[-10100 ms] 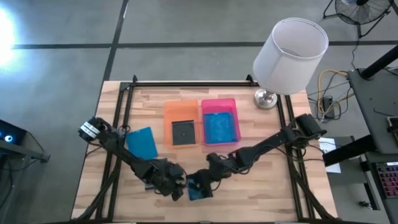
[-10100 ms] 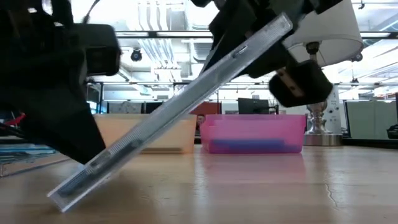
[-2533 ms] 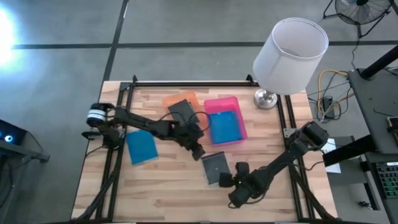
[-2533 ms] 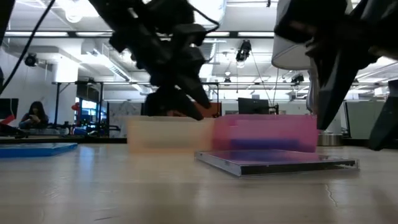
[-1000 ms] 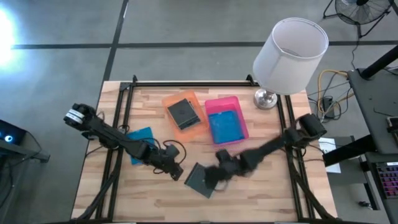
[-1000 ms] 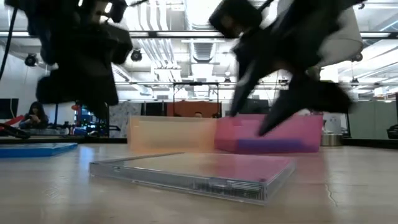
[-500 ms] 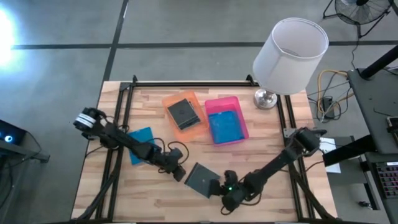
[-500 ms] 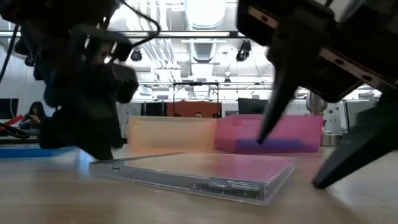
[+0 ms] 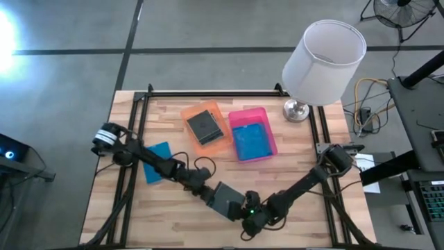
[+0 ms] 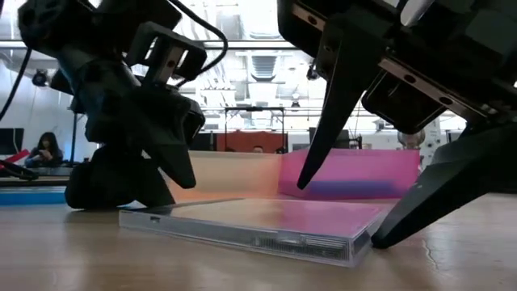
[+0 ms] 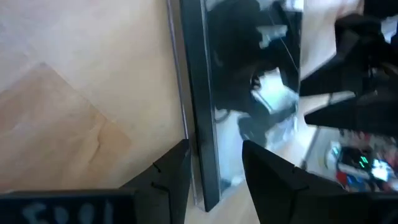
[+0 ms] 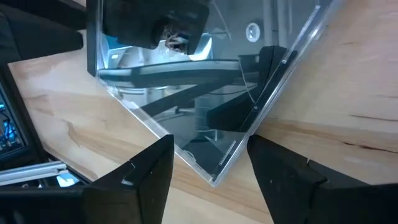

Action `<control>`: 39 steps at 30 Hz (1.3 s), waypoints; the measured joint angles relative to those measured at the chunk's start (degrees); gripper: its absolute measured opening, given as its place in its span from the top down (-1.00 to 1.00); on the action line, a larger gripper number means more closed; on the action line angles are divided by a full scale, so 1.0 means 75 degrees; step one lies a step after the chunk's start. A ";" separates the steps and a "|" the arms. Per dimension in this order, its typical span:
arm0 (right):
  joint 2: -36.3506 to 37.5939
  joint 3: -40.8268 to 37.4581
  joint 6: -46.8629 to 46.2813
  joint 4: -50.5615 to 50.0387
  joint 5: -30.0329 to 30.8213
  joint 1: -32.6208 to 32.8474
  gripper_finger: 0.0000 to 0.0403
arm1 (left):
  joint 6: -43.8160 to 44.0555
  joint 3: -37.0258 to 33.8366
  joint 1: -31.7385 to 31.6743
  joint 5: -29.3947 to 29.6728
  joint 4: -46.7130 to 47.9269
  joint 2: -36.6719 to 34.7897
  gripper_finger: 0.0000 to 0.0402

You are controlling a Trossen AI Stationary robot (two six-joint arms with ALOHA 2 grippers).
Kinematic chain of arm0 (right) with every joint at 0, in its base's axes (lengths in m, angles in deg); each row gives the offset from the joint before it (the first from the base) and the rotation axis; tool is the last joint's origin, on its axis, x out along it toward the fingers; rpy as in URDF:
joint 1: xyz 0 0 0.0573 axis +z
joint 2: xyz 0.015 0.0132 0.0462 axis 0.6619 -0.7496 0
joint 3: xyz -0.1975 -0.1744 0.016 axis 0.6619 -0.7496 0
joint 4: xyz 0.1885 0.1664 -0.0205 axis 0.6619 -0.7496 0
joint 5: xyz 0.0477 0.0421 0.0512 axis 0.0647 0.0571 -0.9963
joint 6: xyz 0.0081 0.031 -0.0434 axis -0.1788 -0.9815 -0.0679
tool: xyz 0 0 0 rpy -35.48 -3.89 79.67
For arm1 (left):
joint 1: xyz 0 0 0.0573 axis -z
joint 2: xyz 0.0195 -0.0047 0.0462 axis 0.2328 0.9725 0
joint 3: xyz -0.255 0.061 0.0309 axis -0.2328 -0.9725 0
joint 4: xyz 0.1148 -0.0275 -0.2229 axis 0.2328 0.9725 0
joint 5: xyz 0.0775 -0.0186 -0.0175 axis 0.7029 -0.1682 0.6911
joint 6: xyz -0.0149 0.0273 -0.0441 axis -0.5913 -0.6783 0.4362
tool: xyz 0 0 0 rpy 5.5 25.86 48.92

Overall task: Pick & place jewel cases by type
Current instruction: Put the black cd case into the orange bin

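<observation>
A clear, dark jewel case (image 9: 225,201) lies flat on the table near its front edge, turned cornerwise. My left gripper (image 9: 202,189) stands open at the case's far-left side, the case's dark edge (image 11: 202,124) between its fingers. My right gripper (image 9: 248,211) is open at the near-right corner (image 12: 216,175), one finger (image 10: 319,137) above the case's top, the other (image 10: 420,206) down on the table beside it. Another dark case (image 9: 205,126) lies in the orange tray (image 9: 191,112), a blue one (image 9: 251,142) in the pink tray (image 9: 244,114). A second blue case (image 9: 157,165) lies flat on the table under my left arm. My left gripper comes down at the case's far-left edge (image 11: 198,168), one finger outside it and one over the top; I cannot tell whether either finger touches. My right gripper slants down at the near-right corner (image 10: 363,240); its lower fingertip (image 10: 386,236) stands right against that corner, and whether it touches I cannot tell.
A table lamp with a white shade (image 9: 324,61) stands at the far right corner. The two trays sit side by side at the table's far middle. Bare wood lies on the near left and near right of the case.
My left gripper has moved toward the table's right, up to the case's far-left side. My right gripper has gone toward the near edge and come down at the case's near-right corner. The case was held tilted before and now lies flat on the table.
</observation>
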 joint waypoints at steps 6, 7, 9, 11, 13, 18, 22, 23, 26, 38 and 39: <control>0.0039 -0.0226 -0.0044 -0.0060 -0.0188 0.0021 -0.03 | -0.0002 -0.0017 -0.0137 -0.0817 -0.0589 -0.0159 0.38; 0.0044 -0.0249 -0.0018 -0.0096 -0.0200 0.0042 -0.03 | 0.0044 -0.0019 -0.0133 -0.0871 -0.0768 -0.0224 0.38; 0.0054 -0.0302 0.0018 -0.0125 -0.0266 0.0067 -0.02 | 0.0151 -0.0019 -0.0127 -0.1054 -0.1339 -0.0428 0.38; 0.0062 -0.0338 0.0131 -0.0082 -0.0270 0.0082 -0.01 | 0.0220 0.0043 -0.0123 -0.1036 -0.2030 -0.0553 0.38; 0.0062 -0.0350 0.0224 -0.0077 -0.0239 0.0108 -0.01 | 0.0238 0.0003 -0.0121 -0.1070 -0.2399 -0.0549 0.38; 0.0062 -0.0353 0.0221 -0.0086 -0.0311 0.0102 -0.01 | 0.0062 0.0359 -0.0114 -0.1113 -0.2025 -0.0530 0.38; 0.0062 -0.0353 0.0274 -0.0088 -0.0314 0.0102 -0.01 | -0.0013 0.0576 -0.0060 -0.1401 -0.1394 -0.0082 0.38; 0.0062 -0.0353 0.0274 -0.0088 -0.0314 0.0102 -0.01 | -0.0112 0.0655 -0.0061 -0.1446 -0.1332 -0.0049 0.38; 0.0062 -0.0353 0.0237 -0.0085 -0.0314 0.0102 -0.01 | -0.0542 0.0693 -0.0071 -0.1397 -0.0264 -0.0212 0.38; 0.0095 -0.0408 0.1294 0.0695 -0.0258 -0.0451 -0.01 | -0.0680 -0.0298 -0.0484 0.1065 0.3153 -0.2162 0.38; 0.0091 -0.0408 0.1453 0.0828 -0.0270 -0.0534 -0.01 | -0.0443 -0.0504 -0.0516 0.0659 0.2492 -0.1966 0.38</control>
